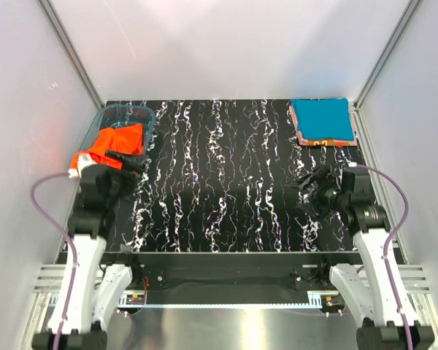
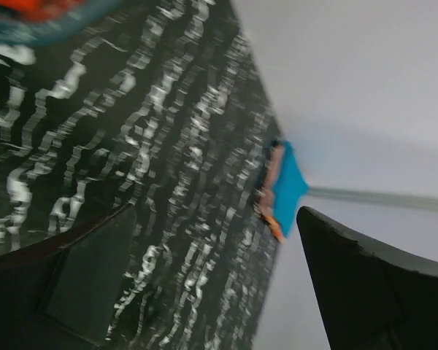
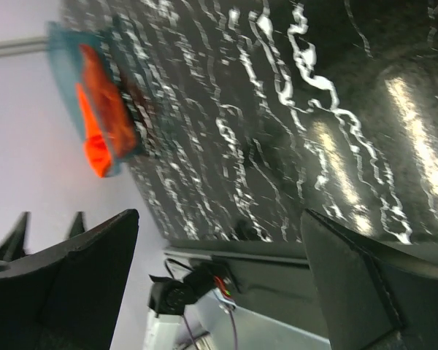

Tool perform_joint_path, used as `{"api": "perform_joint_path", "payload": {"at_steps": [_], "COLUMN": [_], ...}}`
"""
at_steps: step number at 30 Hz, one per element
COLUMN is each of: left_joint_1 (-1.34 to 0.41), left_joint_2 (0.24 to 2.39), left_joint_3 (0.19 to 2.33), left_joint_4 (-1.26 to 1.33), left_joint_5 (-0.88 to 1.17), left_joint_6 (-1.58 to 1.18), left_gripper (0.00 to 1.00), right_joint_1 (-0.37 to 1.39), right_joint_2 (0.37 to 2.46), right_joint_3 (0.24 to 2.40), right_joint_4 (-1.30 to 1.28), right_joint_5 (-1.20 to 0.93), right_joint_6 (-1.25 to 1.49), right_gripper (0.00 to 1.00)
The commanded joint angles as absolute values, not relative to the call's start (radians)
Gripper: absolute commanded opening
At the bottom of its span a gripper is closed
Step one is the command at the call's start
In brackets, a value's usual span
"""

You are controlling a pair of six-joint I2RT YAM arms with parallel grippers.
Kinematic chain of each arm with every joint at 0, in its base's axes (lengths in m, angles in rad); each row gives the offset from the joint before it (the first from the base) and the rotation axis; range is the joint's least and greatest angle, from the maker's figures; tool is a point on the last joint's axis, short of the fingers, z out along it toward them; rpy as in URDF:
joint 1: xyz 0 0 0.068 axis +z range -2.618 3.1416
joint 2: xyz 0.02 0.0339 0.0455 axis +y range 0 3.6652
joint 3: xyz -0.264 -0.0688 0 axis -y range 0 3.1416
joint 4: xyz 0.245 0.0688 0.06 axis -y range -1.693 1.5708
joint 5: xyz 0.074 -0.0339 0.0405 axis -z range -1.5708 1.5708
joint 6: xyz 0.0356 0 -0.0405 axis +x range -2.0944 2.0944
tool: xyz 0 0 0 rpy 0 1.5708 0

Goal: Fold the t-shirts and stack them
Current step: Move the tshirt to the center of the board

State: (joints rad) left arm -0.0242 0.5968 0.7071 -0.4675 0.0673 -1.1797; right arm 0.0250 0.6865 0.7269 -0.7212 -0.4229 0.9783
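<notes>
You are working inside a booth of plain white walls (image 1: 226,44) with metal rails (image 1: 71,51) in the corners. The table (image 1: 226,189) fills the floor of it: a glossy black slab veined with white, like marble (light glares off it in the right wrist view). At ten o'clock on the table sits a translucent teal tub (image 1: 128,113), rounded at the corners. A crumpled orange-red t-shirt (image 1: 117,140) lies in it, its soft cloth spilling over the tub's rim at seven o'clock. At one o'clock a teal t-shirt (image 1: 323,119), folded flat and square, tops a pile; pinkish-orange shirts (image 1: 312,140) show only as edges beneath it. Your left gripper (image 1: 135,162) hangs with jaws spread wide and nothing between them, just at the five o'clock edge of the orange-red t-shirt; whether it touches, you cannot tell. Your right gripper (image 1: 310,186) is likewise agape and empty, and the folded pile lies apart from it at twelve o'clock.
</notes>
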Motion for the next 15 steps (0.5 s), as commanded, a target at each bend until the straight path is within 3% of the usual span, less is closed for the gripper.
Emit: {"api": "perform_joint_path", "payload": {"at_steps": [1,5,8,15], "left_joint_1": [-0.002,0.043,0.161,0.219], "left_joint_2": [0.807,1.065,1.29,1.732], "left_joint_3": [0.951,1.132,1.247,1.512], "left_joint_4": [-0.756,-0.764,-0.79,-0.876], "left_joint_5": [-0.17,-0.336,-0.241,-0.181], "left_joint_6": [-0.993,-0.865,-0.909,-0.979], "left_gripper": [0.99,0.99,0.99,0.89], "right_joint_1": [0.023,0.023,0.025,0.028], "right_joint_2": [0.835,0.951,0.983,1.04], "right_joint_3": [0.833,0.871,0.868,1.044], "right_joint_4": [-0.831,-0.717,-0.619,-0.71], "right_joint_5": [-0.409,-0.556,-0.673,-0.552], "right_joint_6": [0.827,0.793,0.814,0.681], "right_gripper": [1.0,1.0,1.0,1.0]}}
